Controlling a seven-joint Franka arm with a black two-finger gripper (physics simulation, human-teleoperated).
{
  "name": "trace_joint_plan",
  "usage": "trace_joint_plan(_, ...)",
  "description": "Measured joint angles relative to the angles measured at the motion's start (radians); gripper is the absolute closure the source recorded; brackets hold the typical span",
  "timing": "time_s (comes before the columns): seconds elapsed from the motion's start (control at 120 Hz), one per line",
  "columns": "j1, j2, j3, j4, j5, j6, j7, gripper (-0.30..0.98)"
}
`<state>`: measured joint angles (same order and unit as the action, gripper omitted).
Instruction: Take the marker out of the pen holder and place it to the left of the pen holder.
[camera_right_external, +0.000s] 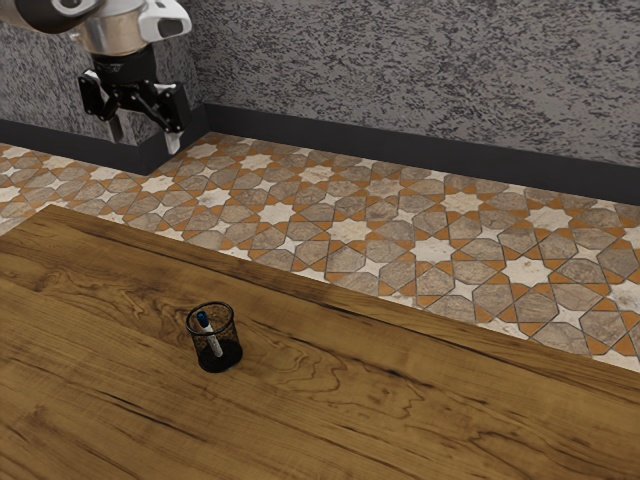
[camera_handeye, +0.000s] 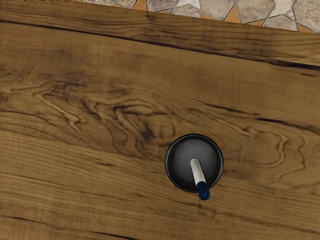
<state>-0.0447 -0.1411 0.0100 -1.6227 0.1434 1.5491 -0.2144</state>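
1 marker (camera_right_external: 211, 337) in pen holder (camera_right_external: 217, 358), blue end up.

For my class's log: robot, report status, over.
Gripper open, empty. Marker leaning in pen holder, blue end up. Mesh wall surrounds lower end.

Table (camera_right_external: 350, 410): wood, streaky grain, smooth, mostly matt. Pen holder (camera_right_external: 218, 363): black metal-look mesh, smooth rim. Marker (camera_right_external: 213, 343): smooth white plastic-look barrel, blue plastic-look cap (camera_right_external: 202, 317) toward 11 o'clock of the holder in the exterior view. Gripper (camera_right_external: 145, 140), 10 o'clock there: black, hard, satin. Wall (camera_right_external: 400, 65), 12 o'clock: rough, mottled, matt. Skirting (camera_right_external: 400, 157): smooth, dark, matt. Floor (camera_right_external: 350, 232): stone-look tiles, low sheen.
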Motion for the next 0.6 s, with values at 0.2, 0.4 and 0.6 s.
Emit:
trace_joint_plan(0.2, 0.005, -0.024, -0.002, -0.022, -0.002, 0.036, -0.009, 0.00)
trace_joint_plan(0.4, 0.001, -0.031, 0.000, -0.245, -0.002, 0.188, -0.018, 0.00)
trace_joint_plan(0.6, -0.005, 0.009, 0.002, -0.469, -0.044, 0.382, -0.060, 0.00)
